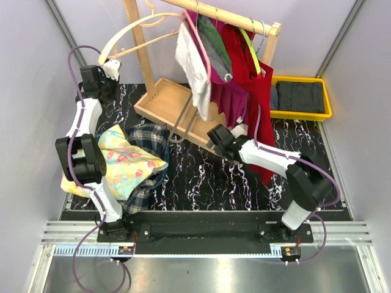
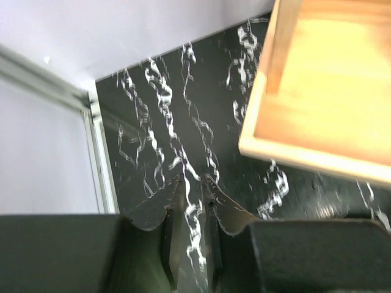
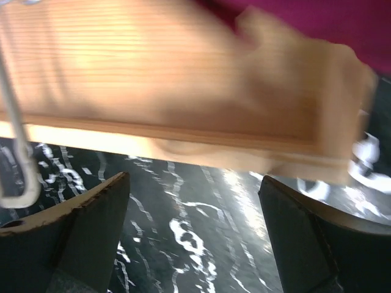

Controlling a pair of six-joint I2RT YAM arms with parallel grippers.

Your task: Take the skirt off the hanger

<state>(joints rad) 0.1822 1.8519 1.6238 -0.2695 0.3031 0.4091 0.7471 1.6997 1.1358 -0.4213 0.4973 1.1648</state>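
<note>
Right hand [image 3: 194, 183]: fingers wide apart, nothing between them. It sits low over the bench [image 1: 201, 177], at the near right corner of the wooden rack base [image 1: 165, 97]. In the right wrist view the base edge fills the frame just ahead of the fingertips, blurred. A thin grey wire loop [image 3: 15, 152] hangs at the left of that view, beside my left finger and apart from it.

Left hand [image 2: 192, 186]: fingers narrow, only a slim gap, and the marbled bench shows through it. Nothing is gripped. It is at the far left, near the wall, with the left corner of the rack base to its right. From above, a cream hanger [image 1: 140, 27] arcs from close to this hand over to the rack post. I cannot tell whether they touch.

Magenta skirt [image 1: 229, 101]: on the rack, hanging from the rail between a white garment [image 1: 192, 61] on its left and a long red garment [image 1: 261, 91] on its right. Its hem is just above and beyond my right hand. The hanger that carries it is hidden among the clothes.

Near left on the bench: a floral cloth [image 1: 125, 162] lying over a plaid garment [image 1: 149, 140]. Far right: a yellow bin [image 1: 302, 114] with dark folded cloth inside.
</note>
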